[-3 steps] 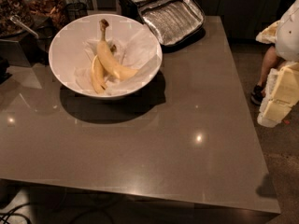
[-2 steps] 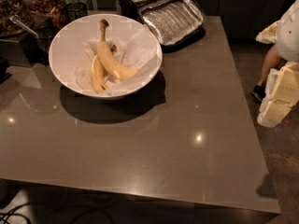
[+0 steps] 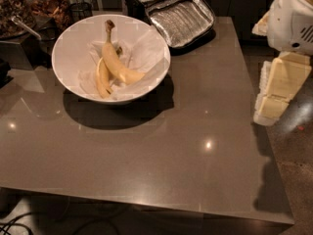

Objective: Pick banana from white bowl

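Note:
The white bowl [image 3: 66, 43] stands at the back left of the grey table, lined with crumpled white paper. Two bananas lie in it. The banana [image 3: 117, 61] is the longer, plump one with a long dark stem pointing to the back. A shorter, thinner banana [image 3: 101, 80] lies against its left side. My gripper [image 3: 266, 112] hangs at the right edge of the view, beyond the table's right side, cream-coloured and pointing down. It is far to the right of the bowl and holds nothing that I can see.
An open silver-lined lunch bag [image 3: 181, 16] lies behind the bowl at the back right of the table [image 3: 161, 160]. Dark containers of snacks [image 3: 29, 9] stand at the back left. The floor [image 3: 293, 155] lies to the right of the table.
My arm at the right has shifted slightly to the left, toward the table's edge. The bowl and the bananas have not moved.

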### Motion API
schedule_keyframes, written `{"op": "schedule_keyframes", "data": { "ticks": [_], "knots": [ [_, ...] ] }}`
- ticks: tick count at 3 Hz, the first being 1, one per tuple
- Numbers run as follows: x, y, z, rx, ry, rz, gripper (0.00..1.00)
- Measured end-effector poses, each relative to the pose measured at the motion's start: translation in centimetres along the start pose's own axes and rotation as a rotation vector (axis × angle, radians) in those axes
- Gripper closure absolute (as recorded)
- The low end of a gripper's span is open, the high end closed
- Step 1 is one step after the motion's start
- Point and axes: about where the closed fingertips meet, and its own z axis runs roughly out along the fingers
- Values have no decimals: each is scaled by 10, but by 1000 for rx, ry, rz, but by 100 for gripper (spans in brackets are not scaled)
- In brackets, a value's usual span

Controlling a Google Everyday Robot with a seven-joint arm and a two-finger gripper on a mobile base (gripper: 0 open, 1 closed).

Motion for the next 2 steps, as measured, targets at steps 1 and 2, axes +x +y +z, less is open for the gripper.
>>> {"op": "schedule_keyframes", "data": {
  "ticks": [1,2],
  "knots": [
    [-29,-2,-1,-17,9,-55,0],
    [-35,-5,-2,2,-4,-59,0]
  ]
}}
